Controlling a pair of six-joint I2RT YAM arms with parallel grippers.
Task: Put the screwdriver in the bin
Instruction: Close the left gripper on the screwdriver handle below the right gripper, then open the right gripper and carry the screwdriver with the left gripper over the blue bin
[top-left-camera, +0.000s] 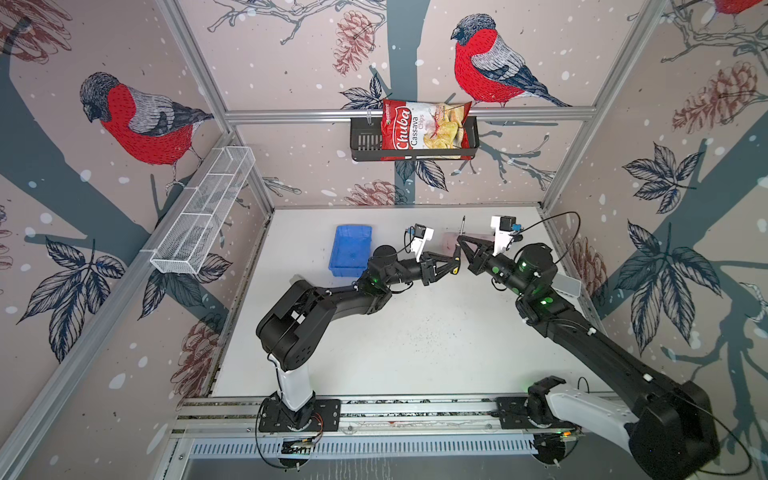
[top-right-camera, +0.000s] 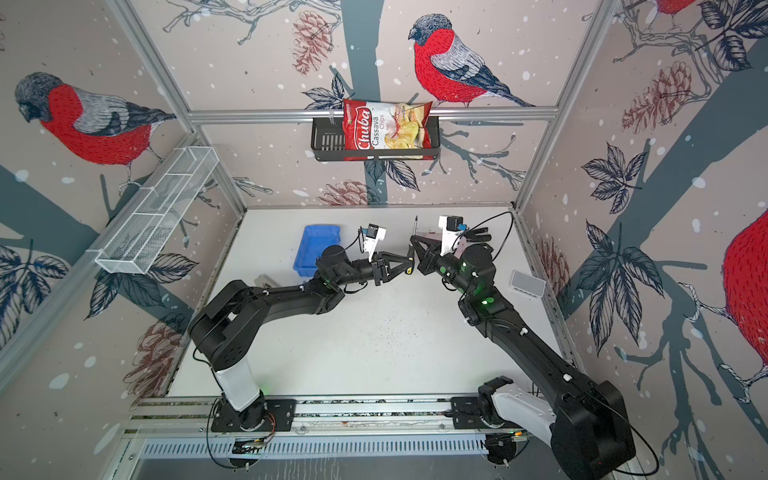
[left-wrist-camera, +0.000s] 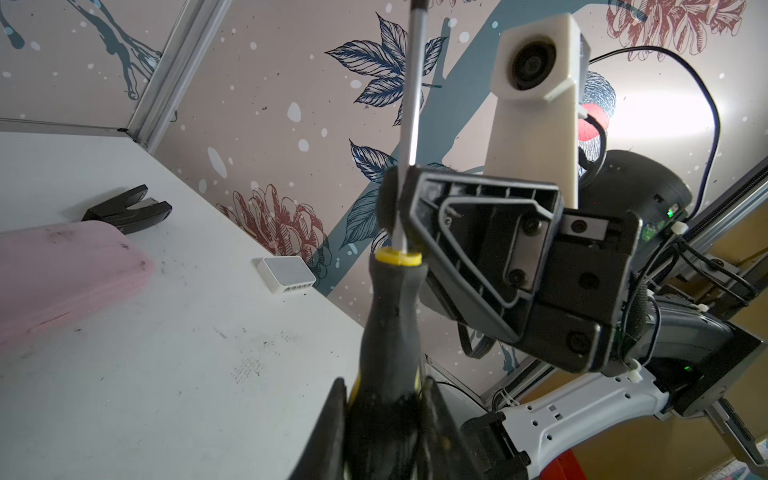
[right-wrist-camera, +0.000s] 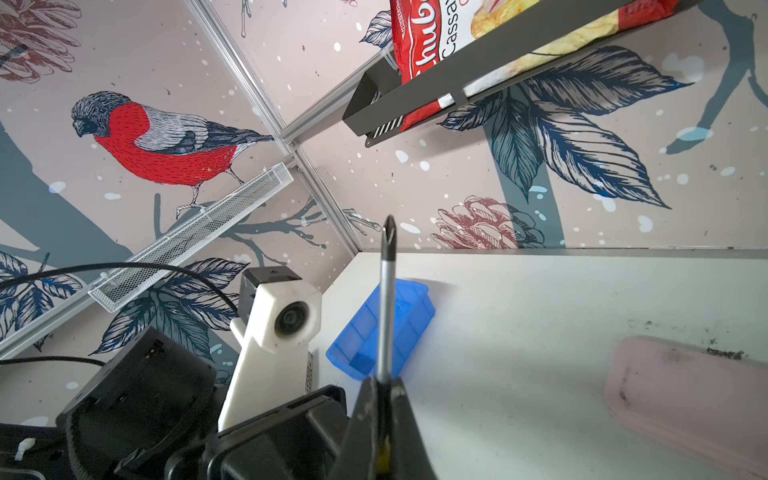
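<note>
Screwdriver (left-wrist-camera: 390, 324) is up off the table, held at both ends. Left gripper (left-wrist-camera: 386, 386) is closed on the black handle, right gripper (right-wrist-camera: 384, 386) pinched shut on the bare shaft just past the yellow collar. It looks light and rigid. The thin steel shaft is smooth and likely to swivel in a pinch, so the fat, grippy handle is the better hold. Bin (top-left-camera: 351, 253) sits on the white table (top-left-camera: 415, 332), well apart from both jaws, on the left gripper's side — nearer its wrist than its tips. Pink tray (left-wrist-camera: 62, 270) lies low, beyond the right jaws. Tabletop flat, scuffed — open room under the jaws.
</note>
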